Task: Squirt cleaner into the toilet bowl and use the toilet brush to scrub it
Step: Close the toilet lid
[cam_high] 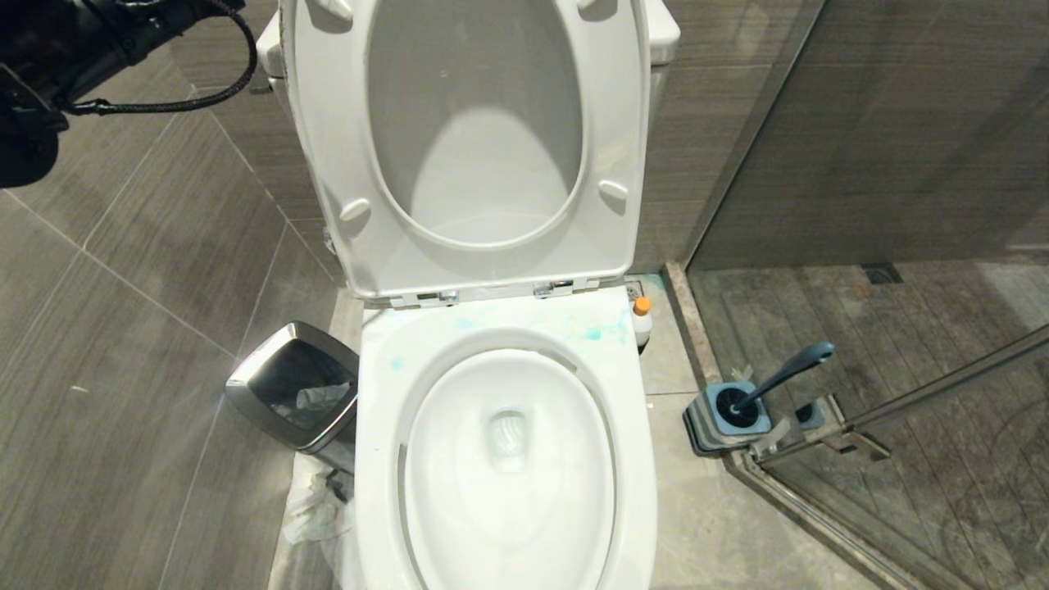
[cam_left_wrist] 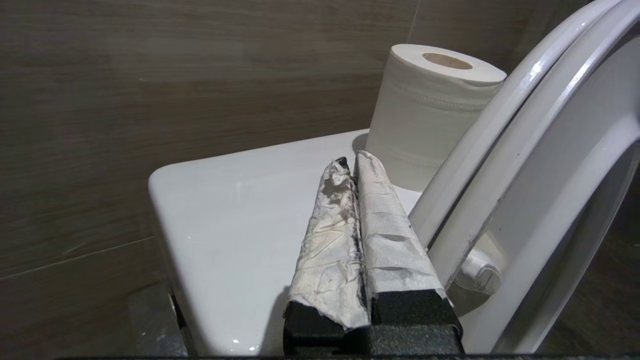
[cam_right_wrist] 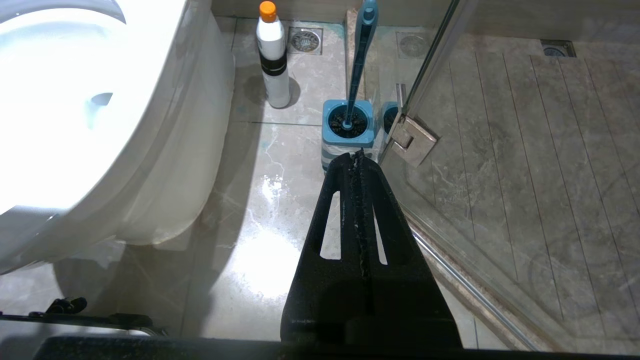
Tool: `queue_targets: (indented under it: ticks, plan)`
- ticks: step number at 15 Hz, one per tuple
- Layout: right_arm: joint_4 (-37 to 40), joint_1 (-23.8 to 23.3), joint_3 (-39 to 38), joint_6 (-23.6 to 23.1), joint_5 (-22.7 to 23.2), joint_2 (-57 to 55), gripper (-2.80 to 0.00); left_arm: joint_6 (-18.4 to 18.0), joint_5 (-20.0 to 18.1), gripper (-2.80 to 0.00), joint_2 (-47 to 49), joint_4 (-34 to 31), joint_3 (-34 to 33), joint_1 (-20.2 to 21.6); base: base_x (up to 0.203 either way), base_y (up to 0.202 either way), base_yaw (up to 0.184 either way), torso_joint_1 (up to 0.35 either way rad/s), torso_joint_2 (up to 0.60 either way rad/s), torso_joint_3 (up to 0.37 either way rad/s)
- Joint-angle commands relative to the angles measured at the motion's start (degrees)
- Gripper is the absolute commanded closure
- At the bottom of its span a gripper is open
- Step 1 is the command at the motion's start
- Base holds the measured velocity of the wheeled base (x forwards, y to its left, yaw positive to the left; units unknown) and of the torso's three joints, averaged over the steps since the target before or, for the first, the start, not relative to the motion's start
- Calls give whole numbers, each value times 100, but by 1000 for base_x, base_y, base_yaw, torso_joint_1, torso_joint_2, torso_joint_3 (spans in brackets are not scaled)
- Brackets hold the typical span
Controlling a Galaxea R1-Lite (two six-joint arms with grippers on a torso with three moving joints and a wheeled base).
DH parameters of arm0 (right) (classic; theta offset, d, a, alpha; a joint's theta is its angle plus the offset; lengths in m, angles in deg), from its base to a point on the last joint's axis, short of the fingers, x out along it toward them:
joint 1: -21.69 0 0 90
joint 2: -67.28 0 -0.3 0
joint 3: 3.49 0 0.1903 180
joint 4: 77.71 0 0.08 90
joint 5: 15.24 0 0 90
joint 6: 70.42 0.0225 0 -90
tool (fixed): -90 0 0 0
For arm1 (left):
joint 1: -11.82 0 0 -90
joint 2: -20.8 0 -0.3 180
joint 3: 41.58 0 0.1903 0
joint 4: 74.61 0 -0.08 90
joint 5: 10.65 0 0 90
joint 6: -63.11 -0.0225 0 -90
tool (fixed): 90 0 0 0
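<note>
tiled floor: toilet lid up, teal smears on rear rim. cleaner on floor beside toilet base. brush in holder near glass door. left gripper over tank, jaws together, empty. right gripper low, jaws together, empty.

Below me the grey tiled floor carries the toilet bowl, a steel-rimmed bin just beside it, the cleaner near its far corner, and the brush holder against the glass door.
</note>
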Motion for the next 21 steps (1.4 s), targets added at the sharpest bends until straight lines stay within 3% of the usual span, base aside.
queue_targets:
  ticks: [1, 21]
  plan:
    - [-4, 0, -1, -5, 3, -9, 0, 4, -14, 0, 15, 16, -5, -13, 0, 0, 0, 0, 0, 0]
    - [-4, 0, -1, -5, 2, -9, 0, -84, 65, 0, 121, 25, 13, -180, 0, 0, 0, 0, 0, 0]
